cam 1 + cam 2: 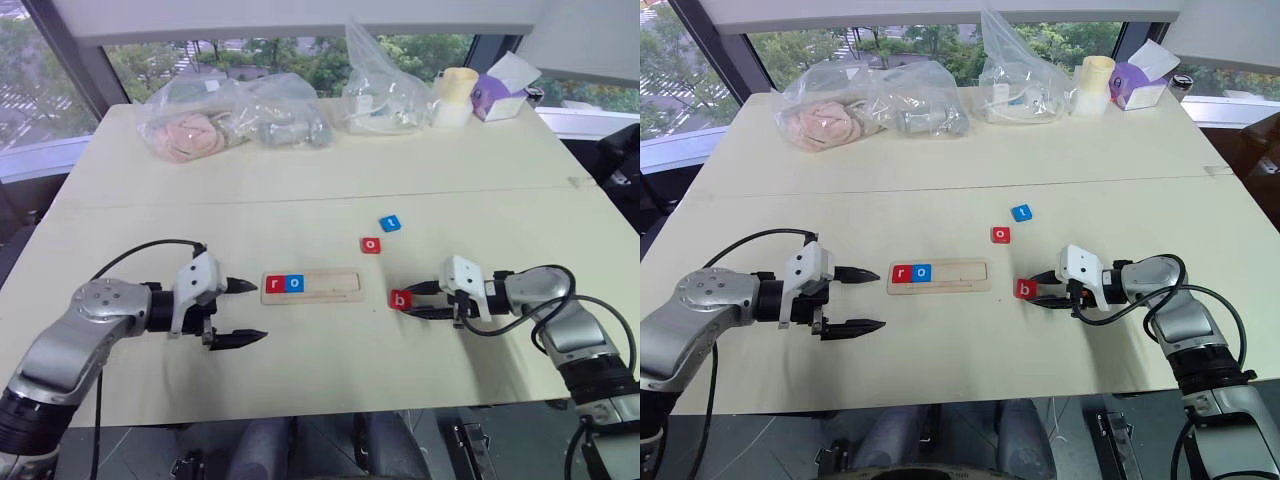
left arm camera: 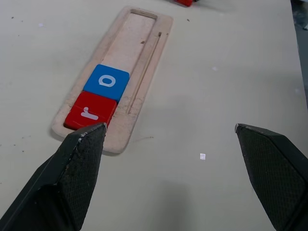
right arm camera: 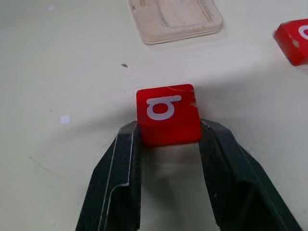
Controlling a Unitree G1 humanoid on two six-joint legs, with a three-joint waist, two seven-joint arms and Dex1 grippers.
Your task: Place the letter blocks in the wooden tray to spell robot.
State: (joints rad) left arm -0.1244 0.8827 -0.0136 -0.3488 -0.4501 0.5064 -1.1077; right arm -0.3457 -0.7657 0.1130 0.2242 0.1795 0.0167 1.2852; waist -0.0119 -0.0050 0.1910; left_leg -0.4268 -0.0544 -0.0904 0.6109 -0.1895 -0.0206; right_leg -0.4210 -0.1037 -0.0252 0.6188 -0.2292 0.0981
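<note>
I have the right gripper (image 3: 168, 132) with its jaws clamped on the red b block (image 3: 168, 113), on the counter (image 1: 300, 180) just right of the wooden tray (image 1: 330, 296). Red r (image 1: 275, 284) and blue o (image 1: 295, 283) are seated. The left gripper (image 1: 240, 312) waits wide open, empty. Next I lift b into the third slot.

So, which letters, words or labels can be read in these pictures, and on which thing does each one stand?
"r": red block, first slot of the wooden tray.
"o": blue block, beside it in the tray.
"b": red block, between the right gripper fingers.
"o": red block, loose on the table.
"t": blue block, loose on the table.
Purple box at the far edge: print too small to read.
</note>
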